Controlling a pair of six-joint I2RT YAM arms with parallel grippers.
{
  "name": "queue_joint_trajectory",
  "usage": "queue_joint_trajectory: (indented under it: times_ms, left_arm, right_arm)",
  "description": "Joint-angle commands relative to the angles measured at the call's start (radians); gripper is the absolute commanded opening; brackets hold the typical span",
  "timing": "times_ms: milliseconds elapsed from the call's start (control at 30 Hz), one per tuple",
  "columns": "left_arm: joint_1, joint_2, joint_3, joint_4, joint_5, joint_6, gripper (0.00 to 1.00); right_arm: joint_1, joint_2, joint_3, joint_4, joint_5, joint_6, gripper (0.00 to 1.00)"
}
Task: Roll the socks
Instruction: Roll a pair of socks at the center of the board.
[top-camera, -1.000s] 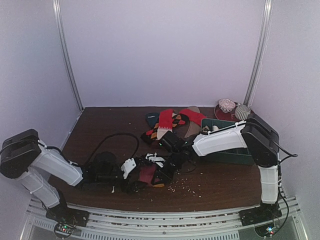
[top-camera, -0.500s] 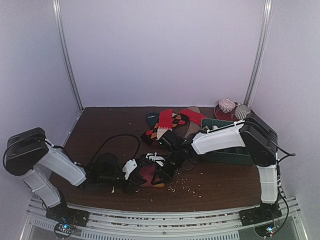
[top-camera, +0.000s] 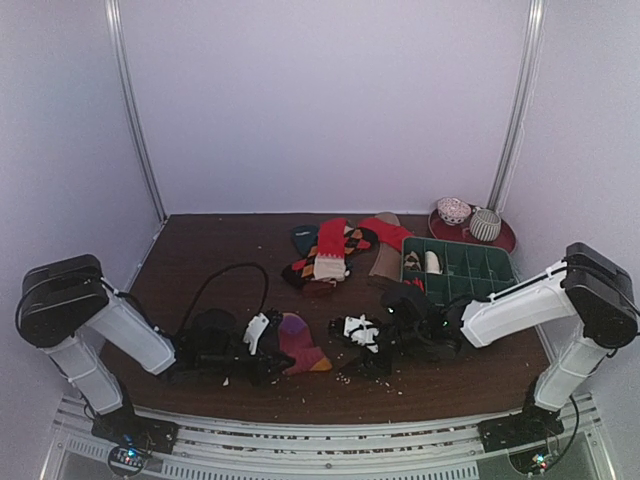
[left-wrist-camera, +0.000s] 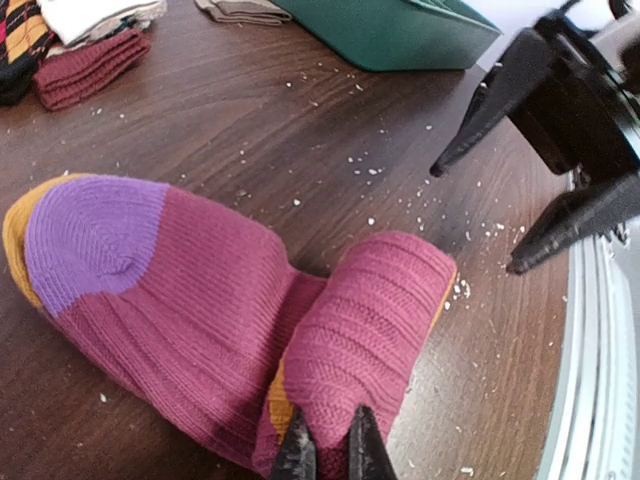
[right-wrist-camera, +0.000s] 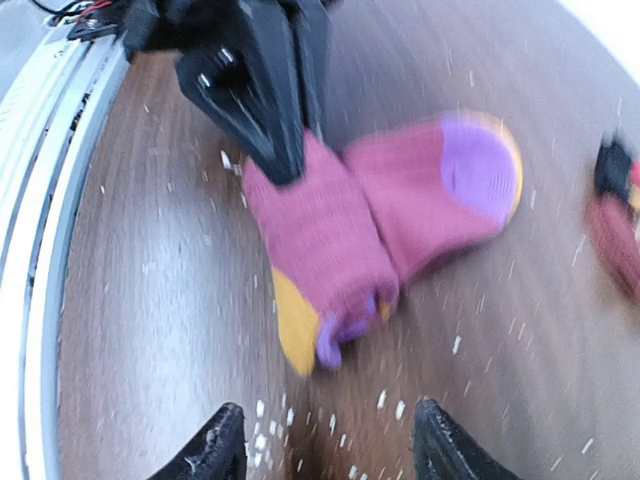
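A magenta sock (top-camera: 297, 343) with a purple and orange toe lies partly rolled near the table's front edge, its rolled end (left-wrist-camera: 375, 320) toward the right arm. My left gripper (left-wrist-camera: 328, 452) is shut on the near edge of that roll, pinching the fabric. My right gripper (right-wrist-camera: 330, 445) stands open and empty a short way to the right of the sock (right-wrist-camera: 340, 250), pointing at it. More socks (top-camera: 333, 250) lie in a heap at the back middle, red, argyle and tan among them.
A green tray (top-camera: 462, 272) with square compartments stands at the back right, with a red plate and bowls (top-camera: 470, 222) behind it. White crumbs (top-camera: 370, 378) litter the wood near the front. The left arm's black cable (top-camera: 225, 280) loops over the table.
My left gripper has shut on the magenta sock. My right gripper has opened, let the sock go and drawn back to the right.
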Motion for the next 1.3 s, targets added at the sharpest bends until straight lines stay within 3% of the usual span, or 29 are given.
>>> queue_joint_trajectory:
  times_ms: [0, 367, 700, 867, 1267]
  left_arm:
    - [-0.003, 0.069, -0.065, -0.187, 0.039, -0.137, 0.0]
    - [-0.003, 0.133, -0.098, -0.152, 0.084, -0.176, 0.0]
    - [-0.003, 0.167, -0.103, -0.116, 0.116, -0.152, 0.0]
    - [-0.003, 0.174, -0.111, -0.102, 0.117, -0.151, 0.0]
    - [-0.003, 0.182, -0.093, -0.128, 0.132, -0.125, 0.0]
  right_arm:
    - [0.044, 0.036, 0.01, 0.204, 0.066, -0.177, 0.58]
    - [0.111, 0.182, 0.107, 0.188, 0.055, -0.26, 0.58]
    - [0.111, 0.322, 0.169, 0.131, 0.146, -0.297, 0.58]
    - [0.098, 0.28, 0.132, 0.193, 0.199, -0.289, 0.58]
    - [0.066, 0.355, 0.252, 0.007, 0.035, -0.352, 0.59]
